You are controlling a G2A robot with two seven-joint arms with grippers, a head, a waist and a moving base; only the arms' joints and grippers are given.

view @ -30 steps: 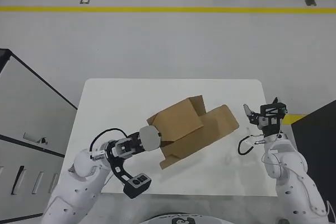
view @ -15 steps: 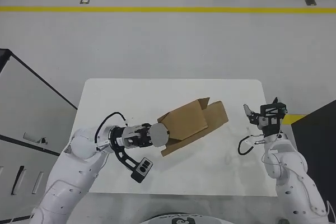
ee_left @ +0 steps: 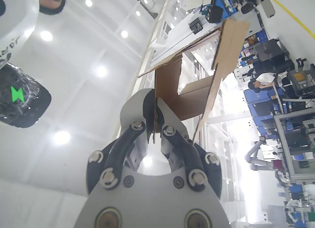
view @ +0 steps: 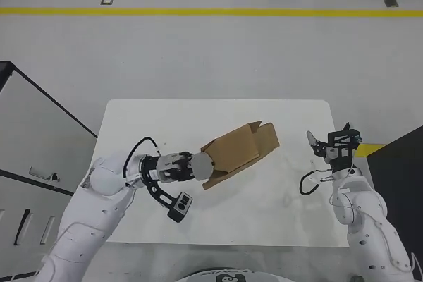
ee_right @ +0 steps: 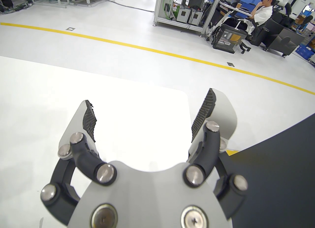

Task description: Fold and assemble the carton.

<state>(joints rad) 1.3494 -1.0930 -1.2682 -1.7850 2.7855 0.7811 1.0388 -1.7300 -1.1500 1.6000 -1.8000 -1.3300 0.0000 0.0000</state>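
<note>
Table [view: 282,218], white. Just off its centre toward 9 o'clock, left gripper [view: 201,167]: jaws pinched tight on a thin cardboard edge, one finger [ee_left: 133,113] on each side of the panel. That edge belongs to the carton [view: 238,151], which is brown, half-opened and tilted, running from the gripper toward 2 o'clock. Its open end with loose flaps faces 2 o'clock. Its low corner sits at about 6 o'clock of the gripper; cannot tell if it touches the table. Right gripper [view: 317,144] at the table's 3 o'clock edge, well apart from the carton: jaws spread wide, nothing between the ribbed pads [ee_right: 89,118]. Beyond the far edge, at 12 o'clock, a yellow line [view: 211,11] crosses the floor.
</note>
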